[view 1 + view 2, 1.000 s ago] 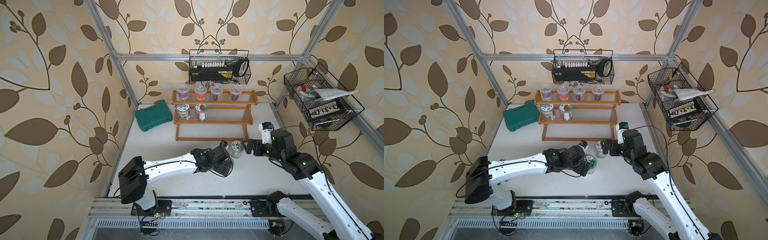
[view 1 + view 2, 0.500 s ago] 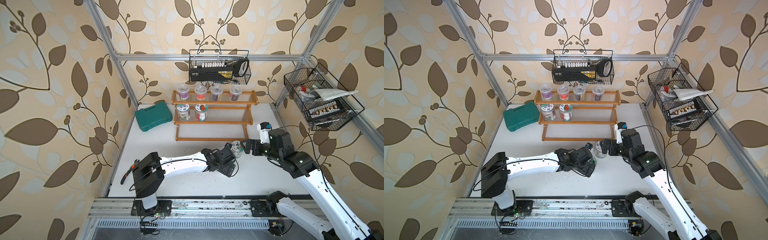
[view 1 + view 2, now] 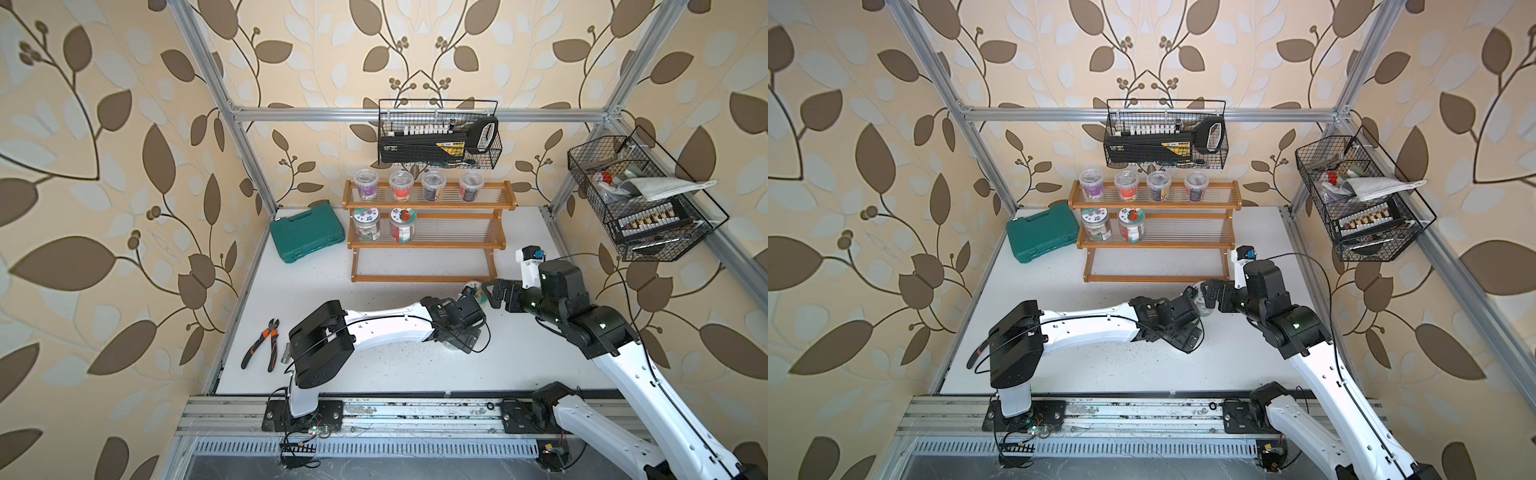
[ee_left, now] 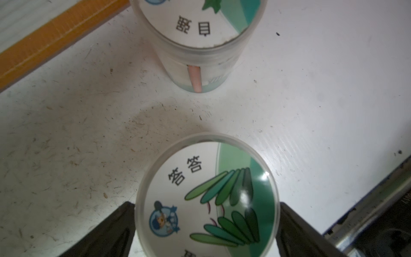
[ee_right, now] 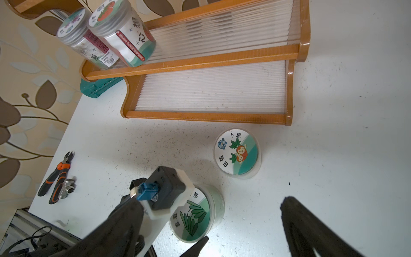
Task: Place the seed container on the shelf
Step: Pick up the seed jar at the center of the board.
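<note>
Small clear-plastic seed container, green leaf-print lid point(image 5: 195, 213): light, rigid, slick; grip sidewall under lid. Left gripper point(image 4: 205, 203) fingers full-wide, straddling it, no squeeze evident, 5 o'clock off orange-brown wooden stepped shelf point(image 3: 428, 245). Right gripper point(image 3: 489, 294) fingers wide, empty.

White, scuffed desk point(image 3: 395, 370). An orange-brown stepped shelf point(image 3: 428, 245) stands at its back edge, a green case point(image 3: 306, 235) in the back-left corner. Pliers point(image 3: 271, 332) and a small metal fitting point(image 5: 67, 189) lie by the left edge. Before the shelf's right end stand a leaf-lidded seed container point(image 5: 195, 214) and a fruit-lidded seed container point(image 5: 236, 153) — upright, apart.
</note>
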Controlling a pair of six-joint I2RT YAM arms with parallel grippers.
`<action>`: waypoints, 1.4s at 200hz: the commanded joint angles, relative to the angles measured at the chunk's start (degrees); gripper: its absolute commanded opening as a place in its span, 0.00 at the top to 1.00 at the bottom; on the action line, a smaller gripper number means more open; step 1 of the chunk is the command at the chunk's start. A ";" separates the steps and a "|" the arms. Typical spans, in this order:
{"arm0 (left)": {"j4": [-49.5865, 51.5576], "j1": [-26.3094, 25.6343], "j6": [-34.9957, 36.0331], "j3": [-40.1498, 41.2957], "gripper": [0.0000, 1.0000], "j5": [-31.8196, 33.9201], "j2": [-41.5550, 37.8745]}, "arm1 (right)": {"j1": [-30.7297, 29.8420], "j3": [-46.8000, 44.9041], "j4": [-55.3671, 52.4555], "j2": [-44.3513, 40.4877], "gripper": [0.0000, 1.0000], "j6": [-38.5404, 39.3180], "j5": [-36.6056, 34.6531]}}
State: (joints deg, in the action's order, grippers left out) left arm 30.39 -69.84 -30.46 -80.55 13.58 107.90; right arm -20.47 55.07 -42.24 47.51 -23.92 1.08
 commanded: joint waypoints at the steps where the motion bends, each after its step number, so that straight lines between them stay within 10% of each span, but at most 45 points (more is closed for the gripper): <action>1: 1.48 -0.29 -0.80 -1.97 0.02 3.57 0.77 | 0.42 -0.83 0.15 -0.67 0.01 0.70 -0.16; 68: 1.06 -0.29 -1.71 -1.85 0.02 3.73 1.57 | 0.71 -1.63 0.66 0.11 0.01 1.13 0.85; 104: 0.90 -0.22 -1.57 -0.89 0.20 4.52 -0.90 | 0.80 -2.06 1.83 -0.09 0.01 1.99 2.64; 205: 21.35 7.64 -6.97 -4.22 0.33 2.70 -19.35 | 0.23 -7.22 20.79 -2.30 0.01 2.76 23.10; 280: 40.55 12.08 -8.21 -17.80 0.33 -0.67 -22.24 | -17.75 -8.57 34.71 3.30 0.01 9.12 16.09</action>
State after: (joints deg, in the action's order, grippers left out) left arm 63.35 -58.41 -37.78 -93.38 14.37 88.33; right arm -34.68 48.10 -15.84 49.76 -18.41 19.14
